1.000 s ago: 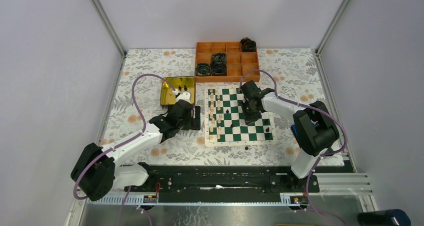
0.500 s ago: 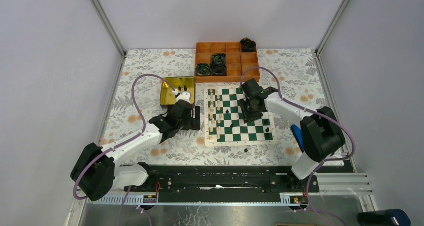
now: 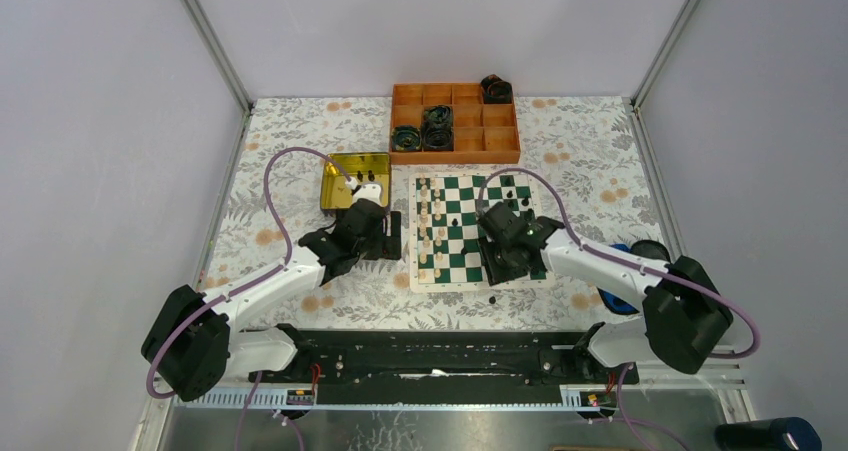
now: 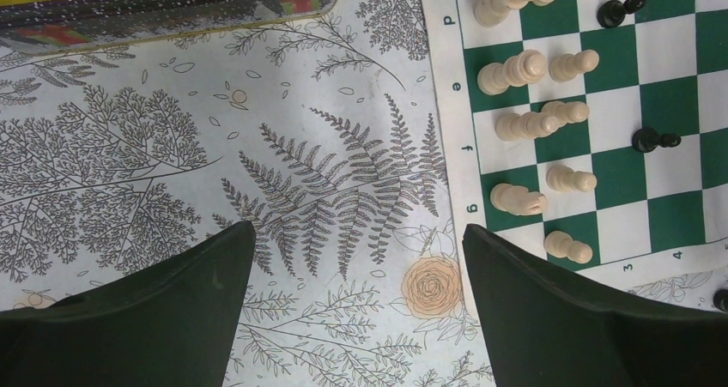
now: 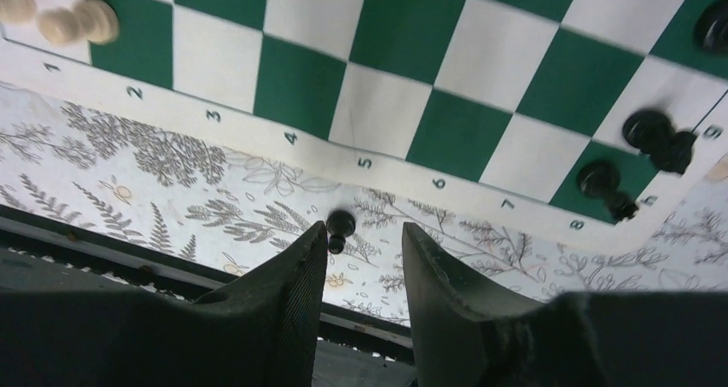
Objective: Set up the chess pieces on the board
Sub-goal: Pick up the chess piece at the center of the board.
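Reaches low over the board's [image 5: 300, 82] border, right gripper [image 5: 365, 232] slightly parted, empty, black pawn [image 5: 341, 225] just ahead; left gripper [image 4: 359, 232] gaping, empty, before yellow tin [image 4: 172, 9] holding black pieces [image 3: 368, 187].

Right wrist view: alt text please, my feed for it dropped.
The open right hand hovers just short of a black piece on the floral cloth, off the edge of the board. Other black pieces stand by its right corner, cream pieces at its upper left.

You've got plain pale walls [image 3: 440, 26] on three sides, silver corner posts [image 3: 208, 41] at the far end, and a fern-and-flower print surface [image 3: 300, 131].
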Controlling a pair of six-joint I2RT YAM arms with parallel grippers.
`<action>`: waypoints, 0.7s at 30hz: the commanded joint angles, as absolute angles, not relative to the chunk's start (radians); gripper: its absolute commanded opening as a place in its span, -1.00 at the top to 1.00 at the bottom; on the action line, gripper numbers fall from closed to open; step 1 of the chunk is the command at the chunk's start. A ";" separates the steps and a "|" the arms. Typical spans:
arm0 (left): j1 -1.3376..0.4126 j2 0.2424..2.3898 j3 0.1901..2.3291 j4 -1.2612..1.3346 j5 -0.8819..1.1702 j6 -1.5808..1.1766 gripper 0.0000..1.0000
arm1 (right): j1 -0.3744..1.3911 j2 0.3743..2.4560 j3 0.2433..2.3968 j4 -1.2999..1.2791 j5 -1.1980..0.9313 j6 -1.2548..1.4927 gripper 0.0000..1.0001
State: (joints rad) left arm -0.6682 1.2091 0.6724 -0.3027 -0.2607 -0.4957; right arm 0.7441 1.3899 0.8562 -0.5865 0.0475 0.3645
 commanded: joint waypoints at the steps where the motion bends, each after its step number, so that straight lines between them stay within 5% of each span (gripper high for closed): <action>1: -0.683 1.201 0.700 -0.293 -0.247 -0.490 -0.98 | 0.802 1.322 0.794 -0.566 0.104 0.463 0.10; 21: -0.696 1.193 0.699 -0.292 -0.241 -0.486 -0.98 | 0.876 1.352 0.731 -0.505 0.118 0.532 0.12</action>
